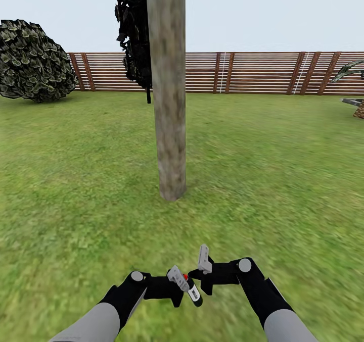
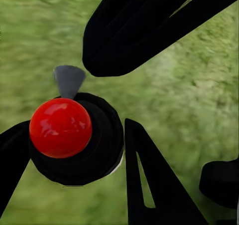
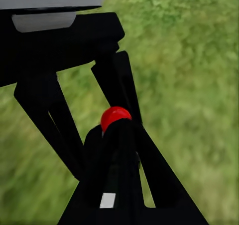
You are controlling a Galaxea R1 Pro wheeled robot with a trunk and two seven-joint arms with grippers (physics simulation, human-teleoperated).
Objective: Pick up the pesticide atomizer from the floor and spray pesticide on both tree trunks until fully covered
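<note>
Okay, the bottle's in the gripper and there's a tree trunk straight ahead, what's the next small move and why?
Probably stay here and switch the atomizer on with the grippers before spraying. The pesticide atomizer sits low between the left gripper and right gripper, the left one apparently closed around it, and its knob is still red, so it is apparently not switched on yet.

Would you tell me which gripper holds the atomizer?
The left gripper: the atomizer sits between its fingers, while the right gripper stands beside it.
</note>
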